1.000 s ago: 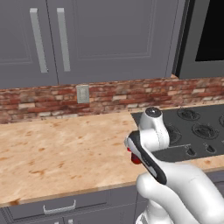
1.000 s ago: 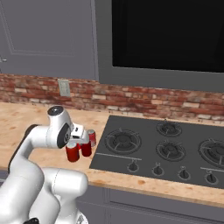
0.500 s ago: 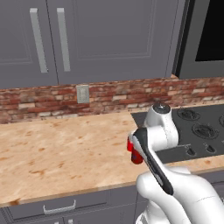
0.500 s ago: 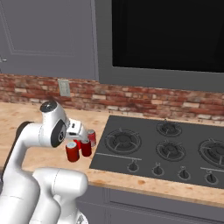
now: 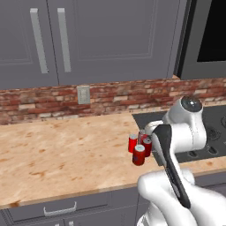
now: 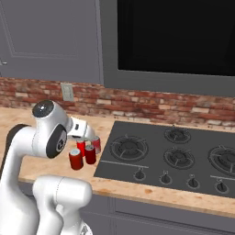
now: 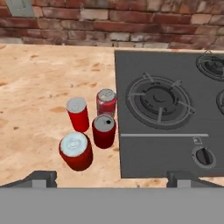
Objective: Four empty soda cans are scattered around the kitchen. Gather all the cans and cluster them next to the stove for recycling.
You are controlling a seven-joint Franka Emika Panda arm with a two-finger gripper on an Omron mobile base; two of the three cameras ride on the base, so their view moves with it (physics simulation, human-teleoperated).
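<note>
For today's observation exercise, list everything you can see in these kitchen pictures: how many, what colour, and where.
Soda cans: four, red with silver tops, upright in a cluster on the counter just left of the stove.
Stove: one, black, set into the counter, knobs along its front.
Counter: one, tan speckled.
Brick wall: one, red-brown, behind the counter.
Wall outlet: one, pale, on the brick.
Cupboards: grey, above the brick.
End effector: one, dark tips, open, above the cans.

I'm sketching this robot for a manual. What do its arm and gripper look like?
The arm is glossy white, built of rounded, bulbous links, with dark grey to black bands and panels at the joints and a round grey cap on one joint. No cables show. In the hand view the gripper shows two small dark grey finger tips, blocky and flat-topped.
</note>
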